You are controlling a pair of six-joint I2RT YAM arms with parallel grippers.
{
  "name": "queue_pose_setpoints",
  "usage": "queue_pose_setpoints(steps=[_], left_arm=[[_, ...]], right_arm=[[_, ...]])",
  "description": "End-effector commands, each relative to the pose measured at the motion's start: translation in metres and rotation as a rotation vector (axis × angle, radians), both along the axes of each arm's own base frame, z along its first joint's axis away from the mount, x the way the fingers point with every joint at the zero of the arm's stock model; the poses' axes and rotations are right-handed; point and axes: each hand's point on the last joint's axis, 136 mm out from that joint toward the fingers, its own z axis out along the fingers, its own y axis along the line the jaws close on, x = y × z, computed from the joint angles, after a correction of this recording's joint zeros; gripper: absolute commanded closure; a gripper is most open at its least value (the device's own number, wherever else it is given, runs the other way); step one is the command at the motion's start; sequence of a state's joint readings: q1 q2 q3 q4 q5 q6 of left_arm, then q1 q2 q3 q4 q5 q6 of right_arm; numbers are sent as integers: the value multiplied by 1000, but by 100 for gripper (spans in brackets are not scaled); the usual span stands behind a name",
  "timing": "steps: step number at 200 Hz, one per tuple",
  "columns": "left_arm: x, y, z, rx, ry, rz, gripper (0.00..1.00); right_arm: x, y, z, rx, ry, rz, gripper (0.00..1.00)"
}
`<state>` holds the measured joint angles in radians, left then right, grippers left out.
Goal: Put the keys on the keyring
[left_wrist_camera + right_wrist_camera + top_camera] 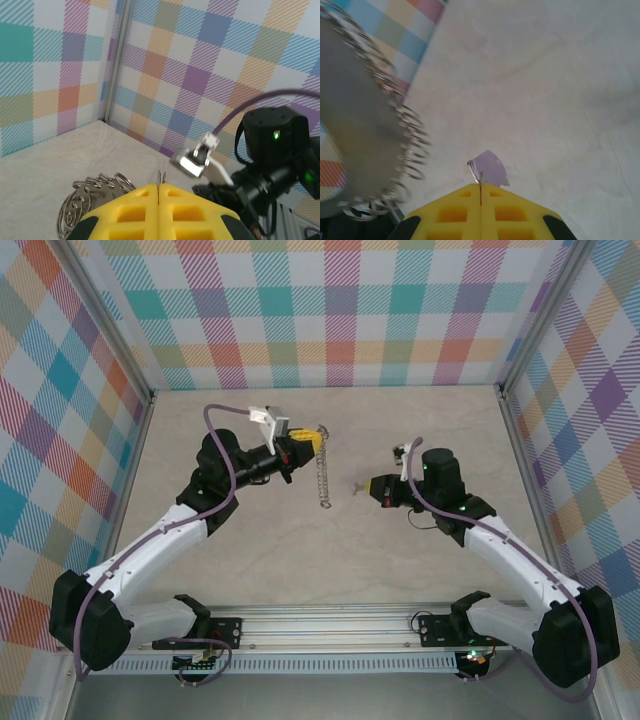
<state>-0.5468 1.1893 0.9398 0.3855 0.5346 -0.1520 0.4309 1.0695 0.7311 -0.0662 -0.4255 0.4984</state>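
My left gripper (pixel 312 443) is held above the table's middle, shut on the rim of the keyring (pixel 323 476), which hangs edge-on below it like a short chain. In the left wrist view one thin wire loop pokes out between the closed yellow fingers (pixel 135 212), and the ring's scalloped loops (pixel 95 192) fan out to the left. My right gripper (pixel 373 487) faces it from the right, shut on the key (pixel 356 487). Its lilac head (pixel 489 167) sticks out of the closed fingertips. The keyring (pixel 395 125) looms blurred at the left, apart from the key.
Plaid walls (pixel 340 310) close the beige table (pixel 330 560) on three sides. A metal rail (pixel 330 625) with both arm bases runs along the near edge. The right arm's black wrist (pixel 272 160) shows close ahead in the left wrist view.
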Motion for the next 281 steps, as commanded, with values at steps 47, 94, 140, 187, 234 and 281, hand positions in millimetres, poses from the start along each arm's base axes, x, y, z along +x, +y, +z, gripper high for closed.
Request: queue_pose_setpoints(steps=[47,94,140,187,234,281], left_arm=[[-9,-18,39,53,-104,-156,100],[-13,-33,51,63,-113,-268,100],[-18,-43,55,65,-112,-313,100],[-26,-52,50,130,-120,-324,100],[-32,-55,53,158,-140,-343,100],[-33,-58,50,172,-141,-362,100]], right_arm=[[-1,-2,116,140,-412,108,100],[-19,-11,165,132,-582,107,100],[-35,-14,197,154,-679,131,100],[-36,-8,206,163,-687,177,100],[-33,0,207,185,-663,221,100],[-30,4,209,205,-642,235,100]])
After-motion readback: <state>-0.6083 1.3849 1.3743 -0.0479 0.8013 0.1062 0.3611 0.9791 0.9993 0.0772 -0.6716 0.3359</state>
